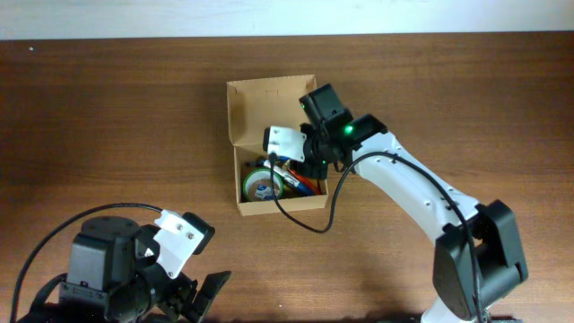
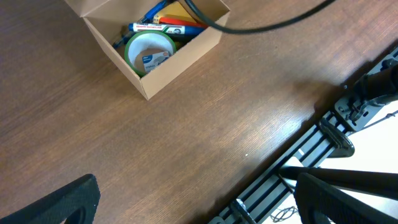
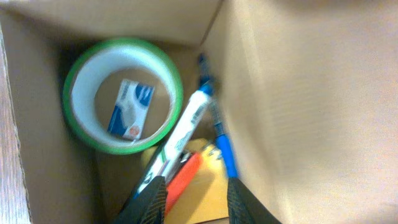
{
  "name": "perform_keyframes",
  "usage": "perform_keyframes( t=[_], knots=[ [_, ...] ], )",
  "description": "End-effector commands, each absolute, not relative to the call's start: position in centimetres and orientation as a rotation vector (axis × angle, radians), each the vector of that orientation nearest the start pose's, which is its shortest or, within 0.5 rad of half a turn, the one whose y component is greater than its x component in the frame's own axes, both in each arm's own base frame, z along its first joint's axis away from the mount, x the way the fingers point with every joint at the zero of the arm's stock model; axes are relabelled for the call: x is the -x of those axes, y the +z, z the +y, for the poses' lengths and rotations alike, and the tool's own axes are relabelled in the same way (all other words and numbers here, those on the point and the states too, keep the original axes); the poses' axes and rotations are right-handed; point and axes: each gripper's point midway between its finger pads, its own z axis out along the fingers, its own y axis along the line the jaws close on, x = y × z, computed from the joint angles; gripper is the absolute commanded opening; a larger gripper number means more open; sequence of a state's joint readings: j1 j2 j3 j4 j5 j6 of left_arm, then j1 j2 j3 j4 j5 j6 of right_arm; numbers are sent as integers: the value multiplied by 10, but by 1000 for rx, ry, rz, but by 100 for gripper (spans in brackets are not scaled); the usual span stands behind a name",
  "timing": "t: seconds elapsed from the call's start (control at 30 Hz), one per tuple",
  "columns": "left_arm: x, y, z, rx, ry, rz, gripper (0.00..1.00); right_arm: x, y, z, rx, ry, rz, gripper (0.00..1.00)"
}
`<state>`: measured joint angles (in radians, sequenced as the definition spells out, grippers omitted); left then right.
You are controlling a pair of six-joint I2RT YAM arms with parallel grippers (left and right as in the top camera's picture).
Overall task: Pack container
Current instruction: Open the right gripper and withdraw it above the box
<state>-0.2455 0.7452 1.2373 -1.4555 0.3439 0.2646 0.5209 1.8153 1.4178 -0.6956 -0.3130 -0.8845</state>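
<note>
The container [image 1: 280, 208] is seen at the middle of the counter [image 1: 117, 117], flap [image 1: 269, 103] up at 12 o'clock, right tool [image 3: 196, 183] spread apart over the pens [image 3: 186, 124] inside, so a straight lift clear of its 3 o'clock side is advised, left tool [image 2: 193, 183] parked agape at 7 o'clock.

So the right tool [image 3: 195, 198] is hanging above the container [image 3: 298, 93], dark fingers [image 3: 149, 202] sitting apart at the bottom of the shot. A green tape roll [image 3: 79, 118] is lying flat in the corner with a little blue and white label [image 3: 129, 109] showing through its hole. A white marker [image 3: 189, 121] is leaning against the roll, a blue pen [image 3: 222, 146] is running alongside it by the cardboard wall, and something orange [image 3: 183, 183] is lying on something yellow [image 3: 208, 186] between the fingers. A strip of desk [image 3: 9, 186] is peeking in at left.
</note>
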Motion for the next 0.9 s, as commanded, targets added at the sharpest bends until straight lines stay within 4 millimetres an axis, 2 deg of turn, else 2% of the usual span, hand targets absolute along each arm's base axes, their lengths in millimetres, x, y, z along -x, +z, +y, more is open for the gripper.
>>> perform_keyframes(
  t=[0.0, 0.07, 0.1, 0.2, 0.27, 0.63, 0.87],
  knots=[
    [-128, 272, -95, -757, -451, 2373, 100, -369, 177, 274, 1584, 288, 1904, 24],
    [-128, 272, -95, -757, -451, 2373, 100, -375, 195, 272, 1488, 304, 1934, 8],
    [-128, 272, -95, -757, -451, 2373, 99, -378, 203, 271, 1444, 312, 1945, 4],
    [-128, 272, -95, -757, -451, 2373, 100, -386, 220, 264, 1335, 330, 1980, 4],
    [-128, 272, -95, -757, -451, 2373, 100, -391, 224, 257, 1271, 339, 2013, 4],
    [-129, 272, -94, -756, -447, 2375, 100, -394, 206, 210, 1102, 359, 2237, 4],
    [-128, 272, -94, -756, -447, 2375, 100, -414, 205, 164, 836, 365, 2358, 4]
  ],
)
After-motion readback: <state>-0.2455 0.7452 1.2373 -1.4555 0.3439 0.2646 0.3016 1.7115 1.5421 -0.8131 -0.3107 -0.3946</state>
